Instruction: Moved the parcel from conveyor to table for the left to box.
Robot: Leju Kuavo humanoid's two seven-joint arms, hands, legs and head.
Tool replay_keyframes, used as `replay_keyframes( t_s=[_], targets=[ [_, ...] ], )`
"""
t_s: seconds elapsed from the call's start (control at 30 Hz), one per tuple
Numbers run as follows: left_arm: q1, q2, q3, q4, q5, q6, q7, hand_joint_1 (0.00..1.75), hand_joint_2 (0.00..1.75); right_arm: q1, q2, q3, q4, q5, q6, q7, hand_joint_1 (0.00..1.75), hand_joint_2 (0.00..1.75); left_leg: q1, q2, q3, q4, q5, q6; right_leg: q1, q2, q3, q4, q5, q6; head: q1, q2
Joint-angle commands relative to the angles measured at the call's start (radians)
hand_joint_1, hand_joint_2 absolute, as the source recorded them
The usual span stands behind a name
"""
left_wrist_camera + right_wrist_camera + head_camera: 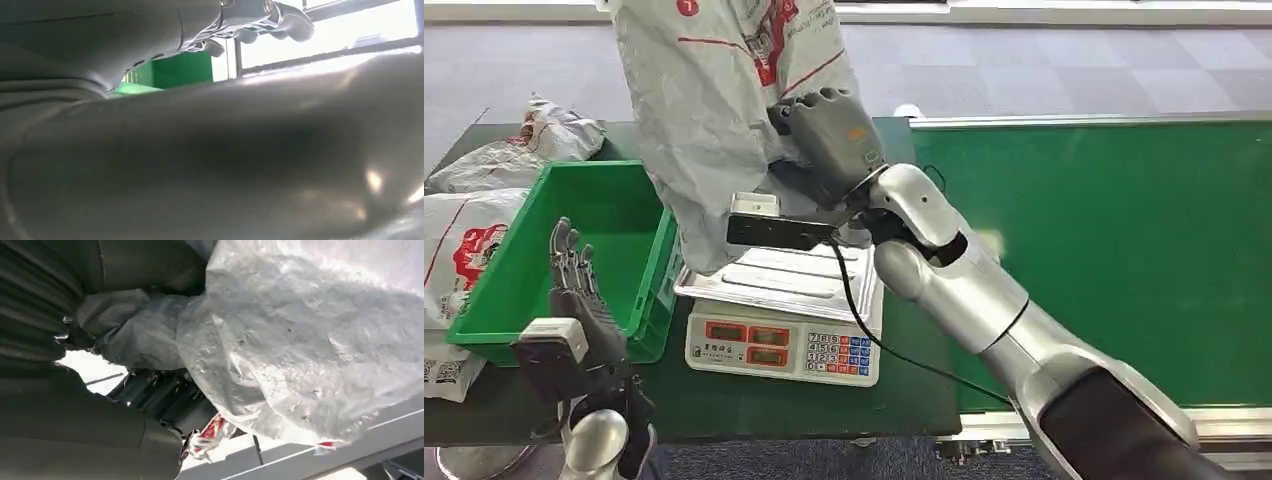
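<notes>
My right hand (824, 135) grips the grey parcel bag (714, 110) above the weighing scale (784, 345); next I lower it. My left hand (574, 275) waits, fingers apart.

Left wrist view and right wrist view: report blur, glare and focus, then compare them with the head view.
Left wrist view: close grey surfaces fully out of focus, window blown out white. Right wrist view: parcel film sharp enough to show wrinkles, bright glare along its upper part. Head view: evenly lit, scale and right hand clear.
</notes>
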Motion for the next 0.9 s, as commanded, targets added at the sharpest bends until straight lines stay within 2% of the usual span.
replay_keyframes(
  t_s=[0.03, 0.17, 0.23, 0.27, 0.37, 0.5, 0.67, 0.7, 0.73, 0.9],
  targets=[
    [-0.034, 0.013, -0.018, 0.048, 0.002, 0.01, 0.02, 0.0, 0.0, 0.227, 0.008, -0.076, -0.146, -0.236, 0.017, -0.052, 1.75, 1.75, 0.001, -0.002, 0.001, -0.003, 0.002, 0.0, 0.001, -0.005, 0.002, -0.003, 0.001, -0.001, 0.0, 0.0],
    [-0.032, 0.01, -0.015, 0.043, 0.001, 0.011, 0.02, 0.0, 0.0, 0.246, 0.012, -0.087, -0.157, -0.249, 0.005, -0.061, 1.75, 1.75, 0.001, -0.002, 0.002, -0.003, 0.001, 0.0, 0.002, -0.005, 0.003, -0.004, 0.0, -0.001, 0.0, 0.0],
    [-0.017, 0.007, -0.01, 0.019, -0.006, 0.014, 0.022, 0.0, 0.0, 0.306, 0.006, -0.098, -0.186, -0.268, -0.003, -0.076, 1.75, 1.75, 0.001, -0.002, 0.001, -0.002, 0.001, 0.0, 0.002, -0.004, 0.002, -0.002, 0.0, -0.001, 0.0, 0.0],
    [0.036, -0.009, 0.003, -0.049, -0.063, -0.005, 0.073, 0.0, 0.0, 0.379, -0.002, -0.174, -0.213, -0.139, 0.0, 0.025, 1.75, 1.75, 0.001, -0.001, 0.001, -0.003, 0.001, 0.001, 0.003, -0.006, 0.002, -0.003, 0.0, -0.001, 0.0, 0.0],
    [0.028, -0.023, -0.002, -0.048, -0.084, -0.025, 0.091, 0.0, 0.0, 0.409, -0.012, -0.212, -0.232, -0.044, 0.005, 0.066, 1.75, 1.75, 0.0, -0.002, -0.001, -0.002, 0.001, 0.001, 0.002, -0.007, 0.001, -0.003, 0.0, -0.001, 0.0, 0.0],
    [0.021, -0.03, -0.013, -0.037, -0.102, -0.033, 0.108, 0.0, 0.0, 0.437, -0.011, -0.26, -0.225, -0.004, 0.012, 0.092, 1.75, 1.75, 0.0, -0.003, -0.002, -0.002, 0.001, 0.001, 0.002, -0.008, 0.001, -0.002, 0.0, -0.001, 0.0, 0.0],
    [0.029, -0.04, -0.017, -0.049, -0.122, -0.039, 0.125, 0.0, 0.0, 0.459, -0.003, -0.296, -0.184, 0.111, -0.038, 0.141, 1.75, 1.75, 0.0, -0.002, -0.002, -0.001, 0.0, 0.0, 0.002, -0.006, 0.0, -0.002, 0.0, -0.001, 0.0, 0.0],
    [0.029, -0.041, -0.018, -0.049, -0.123, -0.039, 0.125, 0.0, 0.0, 0.461, -0.004, -0.297, -0.182, 0.126, -0.046, 0.145, 0.07, 1.75, 0.0, -0.002, -0.001, -0.002, 0.001, 0.0, 0.001, -0.007, 0.001, -0.002, 0.0, -0.002, 0.0, 0.0],
    [0.029, -0.043, -0.017, -0.049, -0.125, -0.039, 0.127, 0.0, 0.0, 0.459, -0.01, -0.292, -0.179, 0.167, -0.07, 0.162, 0.0, 1.75, -0.001, -0.001, -0.001, -0.002, 0.0, 0.0, 0.001, -0.006, 0.0, -0.002, 0.0, -0.001, 0.0, 0.0],
    [0.027, -0.043, -0.017, -0.048, -0.125, -0.039, 0.128, 0.0, 0.0, 0.457, -0.008, -0.292, -0.18, 0.169, -0.071, 0.163, 0.0, 1.75, -0.001, 0.0, -0.001, -0.001, 0.0, 0.0, 0.001, -0.005, -0.001, -0.002, 0.0, -0.001, 0.0, 0.0]
  ],
)
